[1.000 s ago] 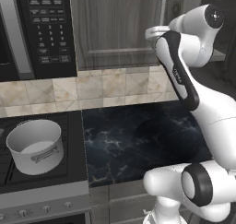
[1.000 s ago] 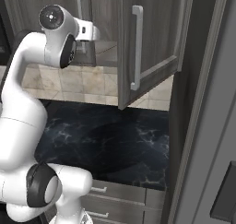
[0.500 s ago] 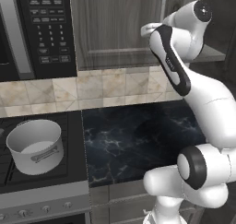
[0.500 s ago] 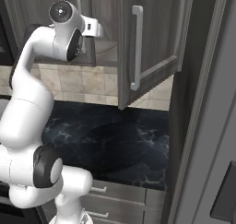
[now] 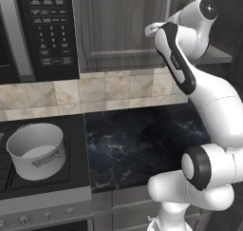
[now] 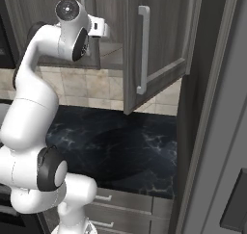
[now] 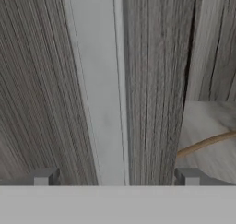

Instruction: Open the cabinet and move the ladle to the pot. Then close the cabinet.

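Note:
The cabinet's (image 5: pixel 118 30) left door is closed, while its right door (image 6: pixel 159 35) is swung out over the counter. My gripper (image 7: pixel 116 177) is open, right up against the closed door. Its fingertips (image 7: pixel 44 176) straddle that door's long silver bar handle (image 7: pixel 97 89) without touching it. Past the door's edge I see the inside shelf, where the ladle's (image 7: pixel 207 143) thin brownish handle lies. The light-grey pot (image 5: pixel 35 151) stands on the stove at the lower left, far below the hand.
A black microwave (image 5: pixel 42 30) hangs left of the cabinet. The dark marble counter (image 5: pixel 142 144) lies under the arm. The open door's handle (image 6: pixel 142 50) juts out at hand height, and a tall grey panel (image 6: pixel 217 108) closes off the right side.
The arm has folded upward and the hand has shifted a little left toward the closed door's handle. The jaws have stayed open.

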